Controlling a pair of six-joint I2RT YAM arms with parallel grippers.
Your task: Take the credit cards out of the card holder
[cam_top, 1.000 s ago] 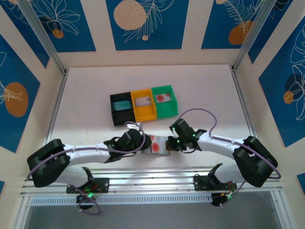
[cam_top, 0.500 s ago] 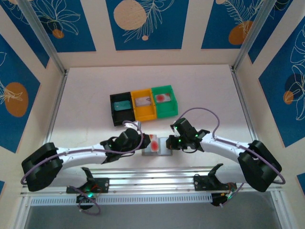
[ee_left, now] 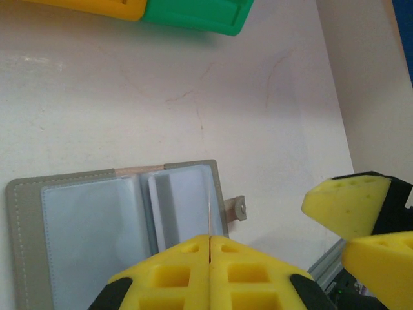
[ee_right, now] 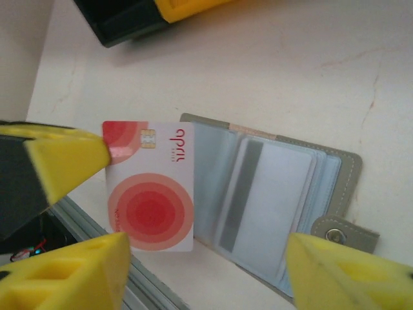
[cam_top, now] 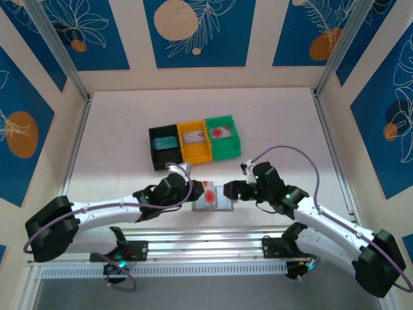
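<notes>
The grey-taupe card holder (cam_top: pixel 218 203) (ee_right: pixel 348 169) lies open on the table between the two arms, its clear pockets up and its snap tab (ee_left: pixel 240 208) to one side. My left gripper (cam_top: pixel 191 191) (ee_left: pixel 210 237) is shut on a credit card (cam_top: pixel 210 192) (ee_right: pixel 150 194), white with a big red dot, held above the holder's left half. It shows edge-on in the left wrist view. Another pale card with a dark stripe (ee_right: pixel 271 194) sits in a pocket. My right gripper (cam_top: pixel 233 191) (ee_right: pixel 206 274) stands open beside the holder's right side, holding nothing.
A black bin (cam_top: pixel 156 155), an orange bin (cam_top: pixel 197 154) and a green bin (cam_top: pixel 226 150) stand in a row behind the holder, each with a card inside. The metal rail (cam_top: pixel 206 248) runs along the near table edge, close below the holder.
My right gripper has opened and let go of the holder, and it has moved up. The left gripper stays shut on the red-dot card.
</notes>
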